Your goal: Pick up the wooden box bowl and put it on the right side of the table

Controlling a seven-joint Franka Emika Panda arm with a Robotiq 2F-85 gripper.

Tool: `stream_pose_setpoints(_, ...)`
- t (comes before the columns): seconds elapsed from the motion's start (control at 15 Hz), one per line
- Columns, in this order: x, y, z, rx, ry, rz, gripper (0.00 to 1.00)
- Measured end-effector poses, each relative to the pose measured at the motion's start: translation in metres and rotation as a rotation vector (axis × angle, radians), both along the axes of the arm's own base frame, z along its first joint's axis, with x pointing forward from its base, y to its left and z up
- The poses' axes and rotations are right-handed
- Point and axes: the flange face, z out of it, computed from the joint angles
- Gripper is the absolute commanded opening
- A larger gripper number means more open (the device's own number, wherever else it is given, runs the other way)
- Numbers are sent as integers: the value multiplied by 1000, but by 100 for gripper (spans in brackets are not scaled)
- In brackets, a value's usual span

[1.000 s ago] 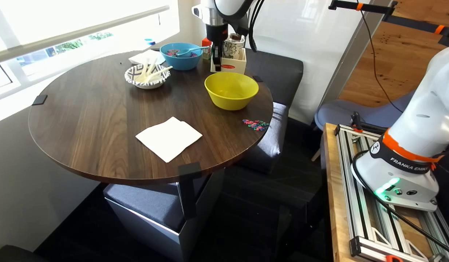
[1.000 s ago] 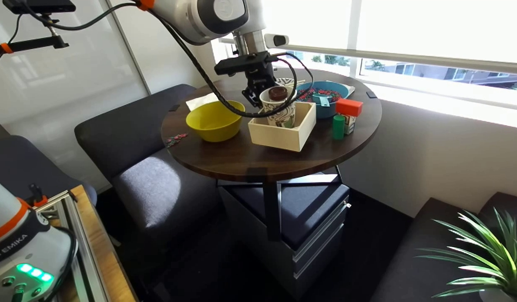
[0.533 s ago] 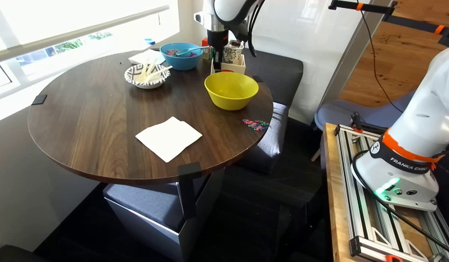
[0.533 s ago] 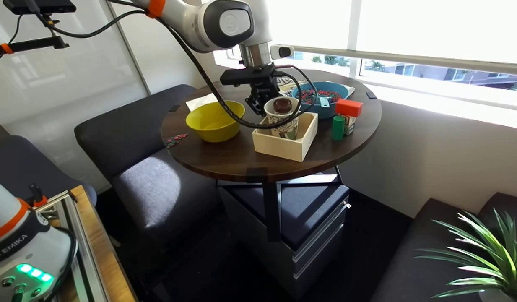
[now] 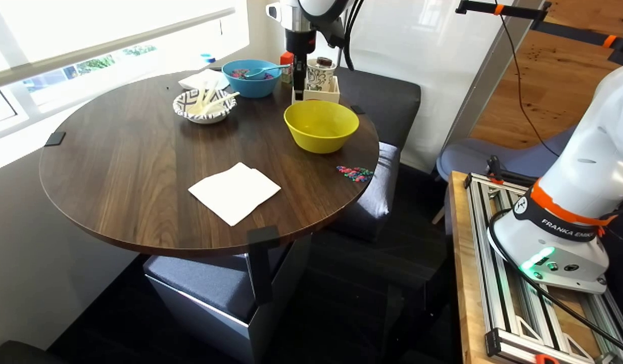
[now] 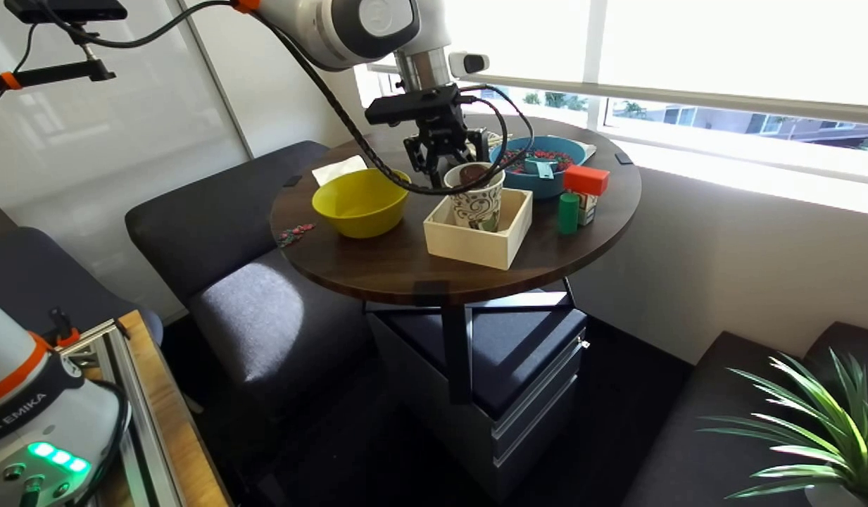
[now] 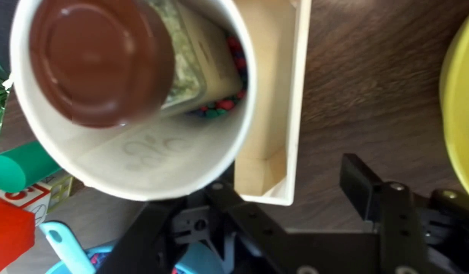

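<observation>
The wooden box bowl (image 6: 469,243) rests on the round brown table (image 5: 139,167), near its edge, in both exterior views. Standing inside it is a patterned paper cup (image 6: 478,208) holding a brown-capped jar (image 7: 93,64). In the wrist view my gripper (image 7: 291,179) is open, its fingers wide apart around one corner of the box. One finger (image 7: 215,198) is partly hidden behind the cup; the opposite finger (image 7: 358,186) stands clear of the wall over bare table. Nothing is gripped. How high the fingertips sit relative to the rim is hard to tell.
Beside the box stands a yellow bowl (image 6: 360,215). On its opposite side are a blue bowl (image 6: 539,186) with a spoon, a green cylinder (image 6: 568,215) and a red-topped carton (image 6: 586,181). A patterned bowl (image 5: 202,119), a napkin (image 5: 233,194) and small coloured pieces (image 5: 355,174) also lie around.
The box, with the cup in it, has come down level onto the table from a slightly raised position. My gripper has let go, opened wide, and risen a little after dipping.
</observation>
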Motion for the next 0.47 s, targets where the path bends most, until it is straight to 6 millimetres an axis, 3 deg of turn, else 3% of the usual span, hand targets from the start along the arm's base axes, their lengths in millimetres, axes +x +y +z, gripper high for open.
stream_pose_setpoints(0.47, -8, 2, 67, -35, -127, 23, 100)
